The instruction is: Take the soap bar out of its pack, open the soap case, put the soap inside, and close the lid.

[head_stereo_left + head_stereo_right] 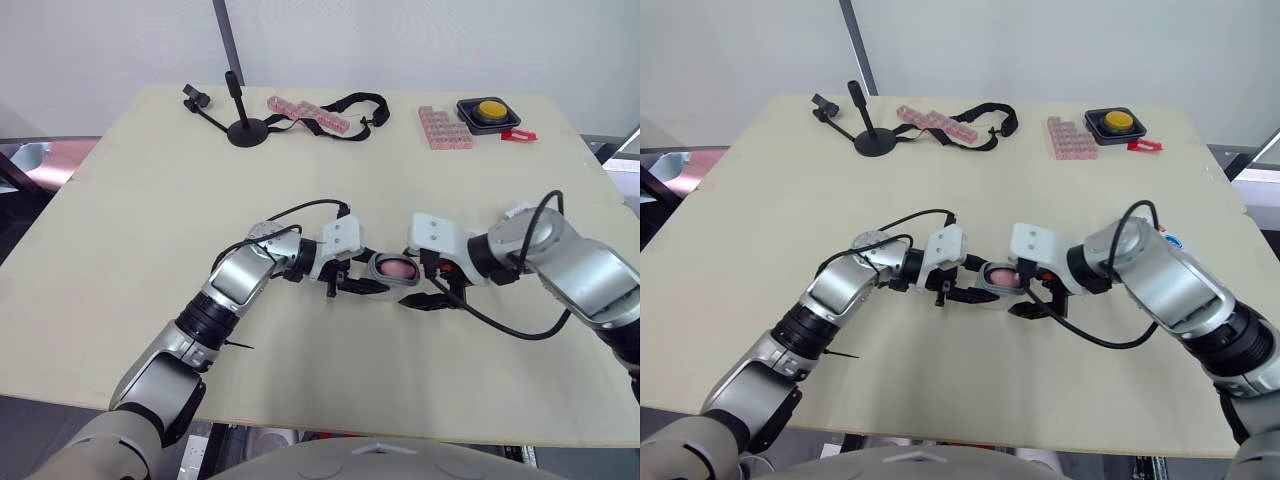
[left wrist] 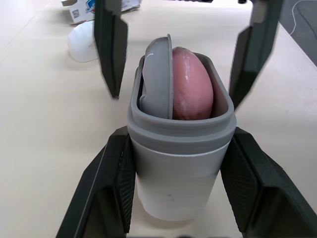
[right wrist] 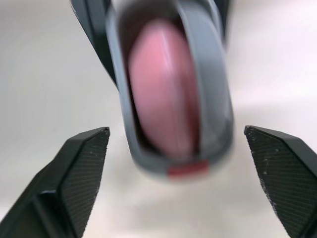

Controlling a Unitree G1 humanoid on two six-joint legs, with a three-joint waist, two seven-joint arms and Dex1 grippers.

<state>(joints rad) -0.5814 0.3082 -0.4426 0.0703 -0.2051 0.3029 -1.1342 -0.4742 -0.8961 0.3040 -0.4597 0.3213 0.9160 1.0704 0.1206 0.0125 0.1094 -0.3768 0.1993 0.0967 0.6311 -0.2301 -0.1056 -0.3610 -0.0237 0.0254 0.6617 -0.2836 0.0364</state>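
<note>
At the centre of the head view, the left gripper [image 2: 180, 135] is clamping the grey soap case [image 2: 176, 191] by its sides, seemingly steadying its mouth toward the right gripper [image 3: 177, 131], whose fingers are standing wide apart and empty; the pink soap [image 2: 190, 84] is sitting inside, beside a grey insert [image 2: 157, 74]

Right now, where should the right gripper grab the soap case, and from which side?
Probably the thick rim of the soap case, coming from the robot's right, with fingers on its two long sides. The left gripper clamps the closed end, and the open right gripper faces the mouth, where the pink soap sits.
</note>
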